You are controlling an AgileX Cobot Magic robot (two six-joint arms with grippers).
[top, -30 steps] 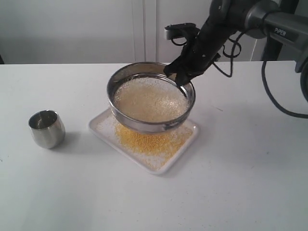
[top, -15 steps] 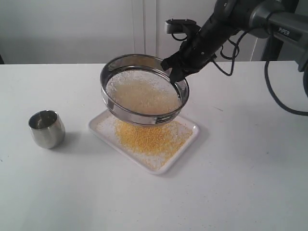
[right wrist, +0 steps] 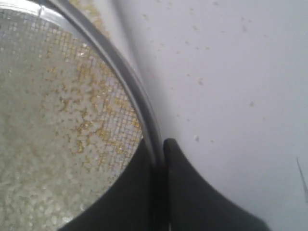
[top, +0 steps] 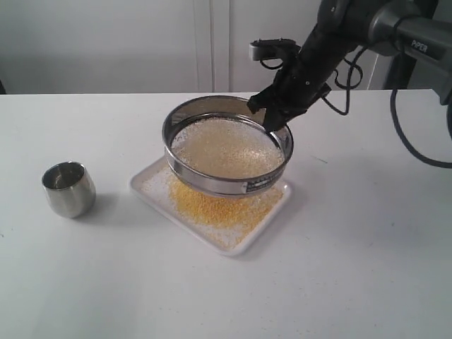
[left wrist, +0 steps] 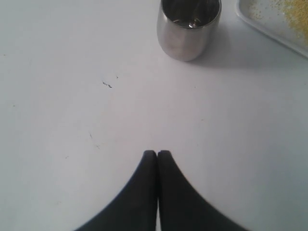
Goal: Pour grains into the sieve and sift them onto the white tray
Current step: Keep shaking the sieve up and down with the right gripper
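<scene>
Our right fingers (right wrist: 172, 156) are clamped on the sieve (top: 206, 181), one inside the steel ring and one outside, pinching its rim on the side nearest the table's far edge. In the exterior view the right fingers (top: 272, 113) reach down from the dark arm (top: 332, 35) that comes in from the far right corner. The sieve's rim (right wrist: 129, 81) runs straight into the grip, and the mesh beside it carries pale grains (right wrist: 43, 159) with a few yellow specks among them.

We see the sieve held over the tray (top: 244, 248), slightly tilted, with its small dark label facing the near edge. A whitish layer of grains (top: 222, 147) covers its mesh. Below it, a yellow heap (top: 212, 205) lies on the tray, with paler scatter towards the tray's corners. The tray sits about mid-table.

Our left fingers (left wrist: 150, 162) are pressed together with nothing between them, over bare table (left wrist: 72, 96). Ahead of them stands the cup (left wrist: 188, 26), upright, and past it a corner of the tray (left wrist: 260, 21). From outside, the cup (top: 68, 188) stands towards the left edge of the table (top: 353, 268), well apart from the tray.
</scene>
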